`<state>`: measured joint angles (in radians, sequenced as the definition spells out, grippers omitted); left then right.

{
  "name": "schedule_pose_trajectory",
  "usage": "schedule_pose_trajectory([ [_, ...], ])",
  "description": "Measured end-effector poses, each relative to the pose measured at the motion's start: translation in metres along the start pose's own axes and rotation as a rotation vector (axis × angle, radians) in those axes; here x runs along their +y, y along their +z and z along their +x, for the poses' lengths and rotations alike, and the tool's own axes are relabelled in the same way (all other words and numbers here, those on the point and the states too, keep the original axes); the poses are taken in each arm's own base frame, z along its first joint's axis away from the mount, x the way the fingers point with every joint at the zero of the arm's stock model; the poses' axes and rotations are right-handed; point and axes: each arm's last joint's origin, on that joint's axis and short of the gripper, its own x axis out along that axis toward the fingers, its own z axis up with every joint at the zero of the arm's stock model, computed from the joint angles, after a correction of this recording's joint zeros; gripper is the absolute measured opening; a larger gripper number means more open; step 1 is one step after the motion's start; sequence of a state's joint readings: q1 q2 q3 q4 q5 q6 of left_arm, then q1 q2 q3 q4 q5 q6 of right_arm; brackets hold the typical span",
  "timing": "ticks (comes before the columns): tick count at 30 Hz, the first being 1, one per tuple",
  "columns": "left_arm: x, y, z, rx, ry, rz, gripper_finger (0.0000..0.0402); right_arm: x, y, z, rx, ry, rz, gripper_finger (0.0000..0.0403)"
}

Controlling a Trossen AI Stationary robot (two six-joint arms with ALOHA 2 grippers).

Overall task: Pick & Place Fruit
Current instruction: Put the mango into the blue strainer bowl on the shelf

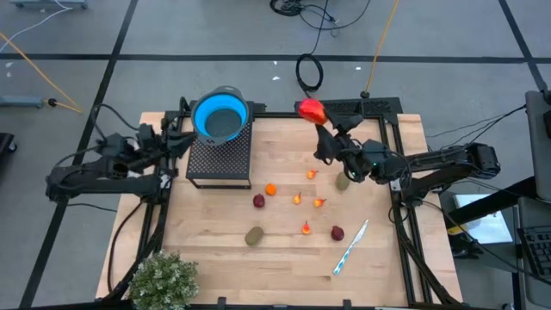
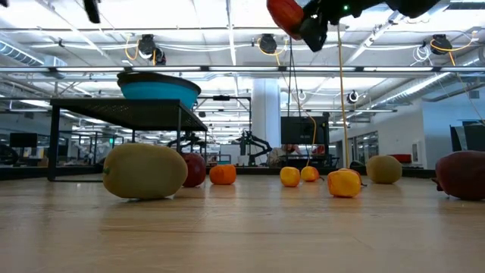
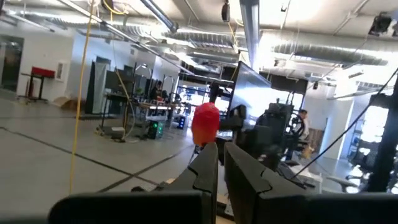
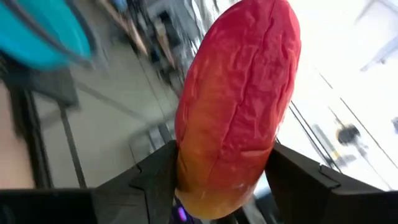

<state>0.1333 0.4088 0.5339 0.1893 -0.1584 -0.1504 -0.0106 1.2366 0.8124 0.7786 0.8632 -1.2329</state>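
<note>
My right gripper (image 1: 318,118) is shut on an elongated red-orange fruit (image 1: 310,108), high over the table's far edge, to the right of a blue bowl (image 1: 221,117) that stands on a black mesh stand (image 1: 219,157). The low view shows this fruit (image 2: 286,15) well above the tabletop. More fruit lies on the wooden table: two brown-green ovals (image 1: 254,235) (image 1: 343,182), two dark red balls (image 1: 258,201) (image 1: 337,232), an orange ball (image 1: 270,189) and small orange bits (image 1: 306,227). My left gripper (image 1: 179,140) is shut and holds nothing, at the table's left beside the stand. My right gripper pinches the red-orange fruit between its two fingers (image 4: 155,177), one on each flank of the end nearest the wrist (image 4: 205,186). The fingers come roughly level from the table's right and lie along the fruit. Most of it sticks out past them, clear of everything.
A white-and-blue knife (image 1: 351,248) lies near the table's front right. A bushy green plant (image 1: 162,280) stands at the front left corner. Black frame rails (image 1: 405,241) run along the table's left and right sides. Bare wood shows in front of the stand.
</note>
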Motion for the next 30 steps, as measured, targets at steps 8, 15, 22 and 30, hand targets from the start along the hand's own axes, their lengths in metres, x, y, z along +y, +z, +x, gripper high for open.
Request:
schedule_pose_trajectory([
  [8,-0.005,-0.018,0.045,-0.029,-0.005,0.036,0.0108,-0.004,0.015,-0.004,-0.199,0.077,0.357,0.021],
  [15,-0.01,-0.03,0.077,-0.042,-0.065,0.037,0.0191,-0.01,0.029,-0.005,-0.416,0.283,0.711,0.021],
  [22,-0.02,-0.024,0.119,0.009,-0.145,0.051,0.0235,-0.011,0.036,-0.004,-0.543,0.537,0.89,0.021],
  [30,-0.03,-0.017,0.157,0.131,-0.231,0.064,0.0248,-0.01,0.034,0.002,-0.538,0.743,0.985,0.021],
])
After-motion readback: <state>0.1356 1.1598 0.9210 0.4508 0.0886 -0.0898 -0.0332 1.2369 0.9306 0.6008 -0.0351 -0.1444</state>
